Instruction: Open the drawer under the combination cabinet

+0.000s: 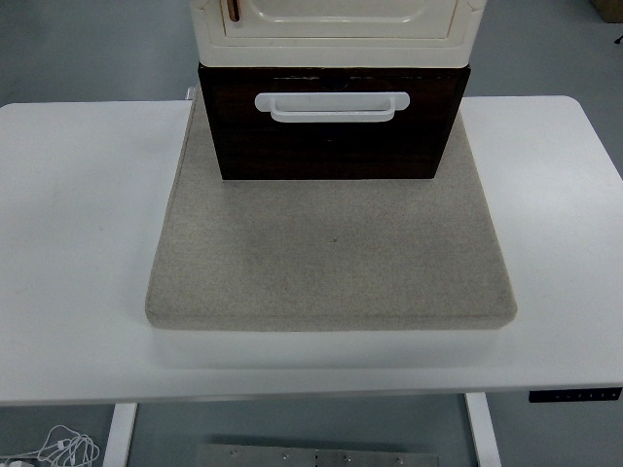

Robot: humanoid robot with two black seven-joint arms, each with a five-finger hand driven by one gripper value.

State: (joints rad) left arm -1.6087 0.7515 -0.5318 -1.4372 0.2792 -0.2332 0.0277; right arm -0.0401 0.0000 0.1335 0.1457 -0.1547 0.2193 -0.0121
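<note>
Dark brown drawer [331, 136] at the far end of the grey mat [331, 253], directly under the cream cabinet [336, 29], front face toward the camera. Front roughly flush with the cabinet's lower edge, so apparently closed; hard to judge from this high angle whether pulled out at all. White handle [332, 106] across the upper middle of the drawer front, nothing touching it. Cabinet cut off by the top edge: only its lowest part visible, with a bit of a panelled door and a small brown knob [234, 9] above the drawer's left corner. Mat lying flat on the white desk [78, 243], its near edge well short of the desk's front edge. Below the desk's front edge, white cables [54, 449] on the floor, partly cut off at the bottom left corner. Small dark control panel [574, 395] under the desk's right front corner, markings too small to read. Neither hand anywhere in view, so no way to tell released, clenched or grasping.
</note>
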